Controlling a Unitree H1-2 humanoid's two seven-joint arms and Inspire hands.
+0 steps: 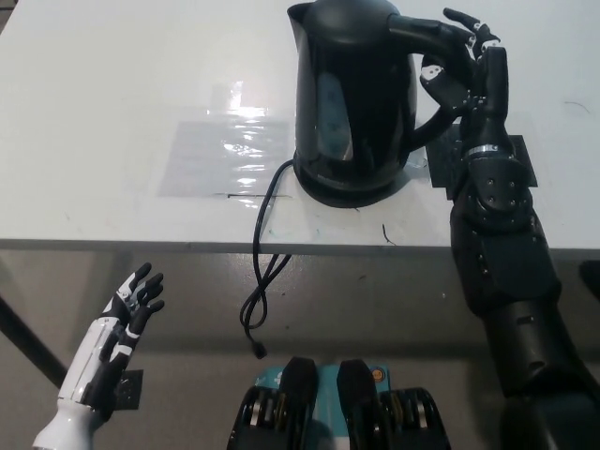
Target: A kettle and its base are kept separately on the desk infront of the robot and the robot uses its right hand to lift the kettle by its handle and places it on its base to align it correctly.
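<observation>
The kettle stands upright directly to the left of the right robot hand, its long axis vertical and its handle arching out toward that hand. The hand's fingers reach into the handle loop and curl around the grip, so the right robot hand reads as grasping the handle, though how firmly it clamps cannot be told. Below the kettle a round dark base shows at its foot, lower and left of the hand; the kettle looks seated on it, but whether it is fully aligned cannot be told. A black cord runs from the base over the tabletop edge and hangs down. Nothing stands between hand and handle. The white left robot hand rests far down-left, below the tabletop, released with fingers spread.
</observation>
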